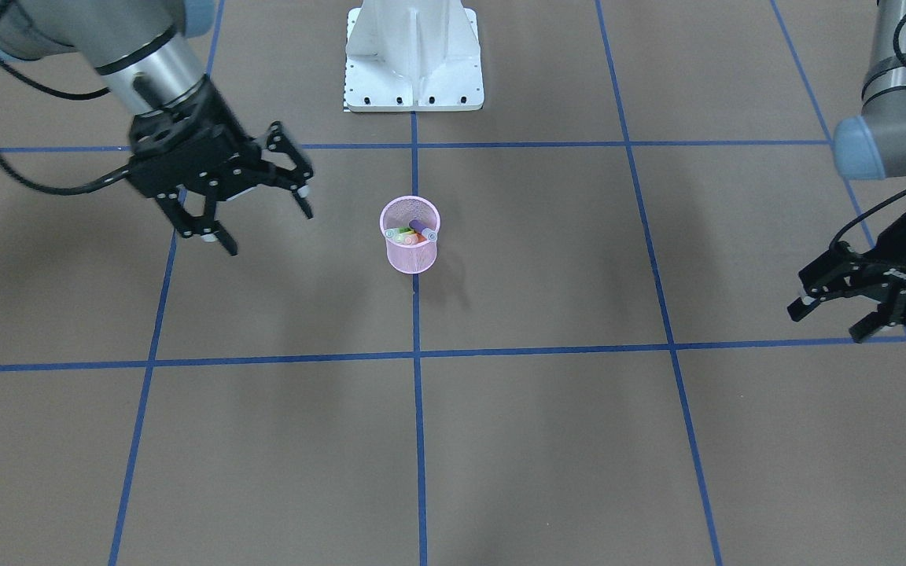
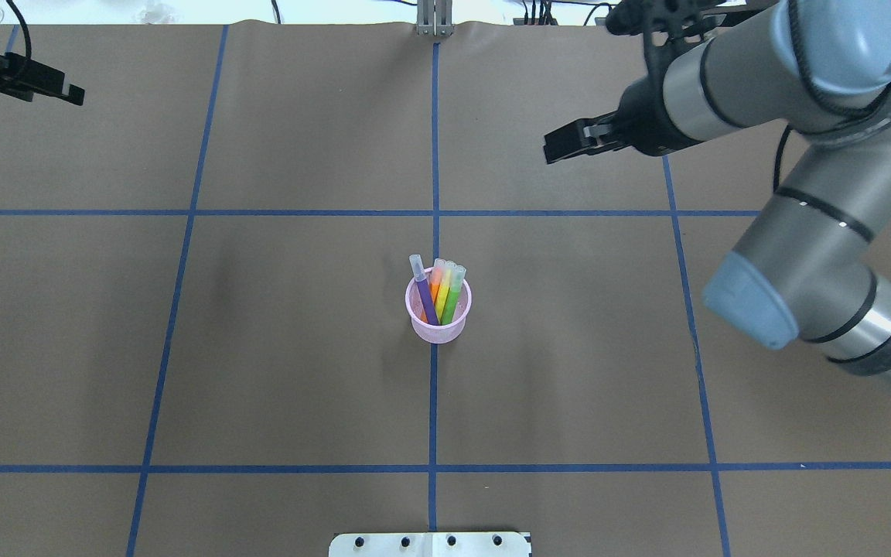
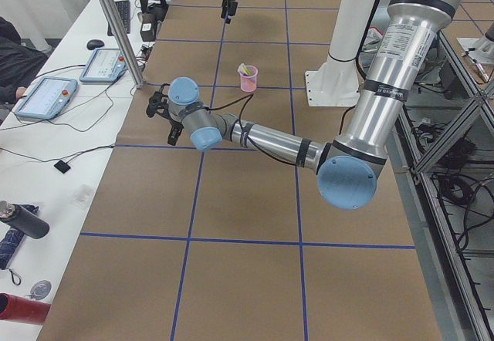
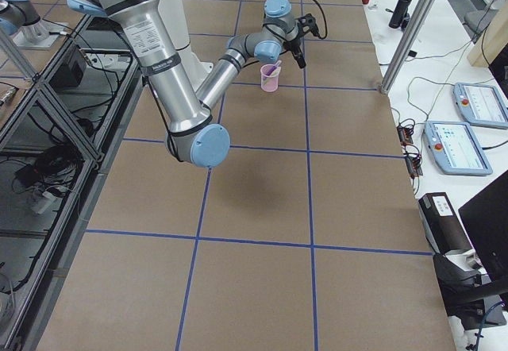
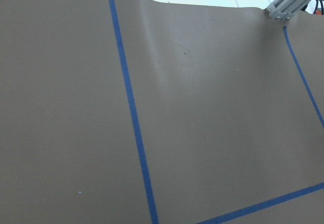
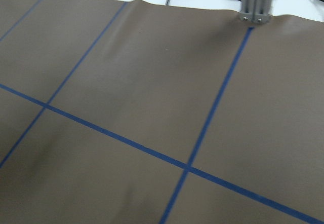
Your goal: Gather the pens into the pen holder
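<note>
Holder: the pink mesh holder (image 2: 437, 331) stands upright on the tabletop (image 2: 260, 348), on the blue tape line (image 2: 433, 402) that runs out from the robot's base.
Pens: the pens (image 2: 445, 290) are all inside the holder. Purple, orange and green show, with what looks like a yellow one between them. Their pale cap ends stick out above the rim and lean toward the side away from the robot. I see no pen lying outside the holder, so the collecting looks done.
How the pens would handle: light, stiff and smooth, I'd say. The round barrels are likely to roll or slip, so a pinch across the mid-barrel or just under the cap is the best hold.
How the holder would handle: light wire mesh, narrow at the foot and easy to tip or slide. If it must be moved, I would take it by the rim, on the side the caps lean away from.
Right end effector: the right end effector (image 1: 268, 228) has its fingers spread apart and holds nothing. It hangs above the tabletop, well off to the robot's right of the holder.
Left end effector: the left end effector (image 1: 826, 322) has its fingers apart and is bare. It is well away from the holder, on the other side.
Around: the white base plate (image 1: 414, 55) sits behind the holder, on the robot's side. Tablets and cables lie on a white bench beyond the tabletop's edge opposite the robot.
In the way: nothing I can see stands between either end effector and the holder.
</note>
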You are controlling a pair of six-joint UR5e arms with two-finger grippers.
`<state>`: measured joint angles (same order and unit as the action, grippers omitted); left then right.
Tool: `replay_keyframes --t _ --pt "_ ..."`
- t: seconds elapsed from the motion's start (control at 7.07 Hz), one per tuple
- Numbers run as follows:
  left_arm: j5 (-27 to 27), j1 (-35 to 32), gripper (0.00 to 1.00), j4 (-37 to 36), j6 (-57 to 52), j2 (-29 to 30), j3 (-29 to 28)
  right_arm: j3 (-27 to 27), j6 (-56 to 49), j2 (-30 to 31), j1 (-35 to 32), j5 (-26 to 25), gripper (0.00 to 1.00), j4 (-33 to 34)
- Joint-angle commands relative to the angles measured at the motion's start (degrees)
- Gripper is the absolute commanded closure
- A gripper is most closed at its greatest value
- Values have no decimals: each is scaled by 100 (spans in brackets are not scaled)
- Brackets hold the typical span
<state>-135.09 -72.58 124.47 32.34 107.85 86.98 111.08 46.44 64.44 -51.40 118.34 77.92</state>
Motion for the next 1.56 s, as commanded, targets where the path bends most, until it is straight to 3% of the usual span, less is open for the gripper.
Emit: replay_keyframes --t 0.0,0.28,0.57,0.71,0.85,0.99,1.27,1.42 --pt "44 -518 1 -2154 -2301 25 205 71 -1576 917 -947 742 0 835" --pt "62 -791 1 -3502 -3396 130 205 168 -3387 2049 -1702 769 0 1129" --pt "62 -1186 1 -4192 -4128 140 205 134 -3789 2930 -2214 927 0 1129" --pt "167 -1318 1 -4194 -4279 87 188 -250 -3731 3073 -2399 875 0 1068" --pt "324 -1415 1 -4055 -4245 -427 223 -680 -3739 3092 -2705 849 0 1059" --pt "326 -1651 1 -3610 -4193 -571 110 -1119 -3721 3179 -3143 935 0 998" --pt "264 -1795 1 -2768 -4237 -1325 31 -1186 -3704 3224 -3348 1111 0 945" --pt "438 -1794 1 -2318 -4288 -1415 -223 -1133 -3808 3259 -3524 1800 0 918"
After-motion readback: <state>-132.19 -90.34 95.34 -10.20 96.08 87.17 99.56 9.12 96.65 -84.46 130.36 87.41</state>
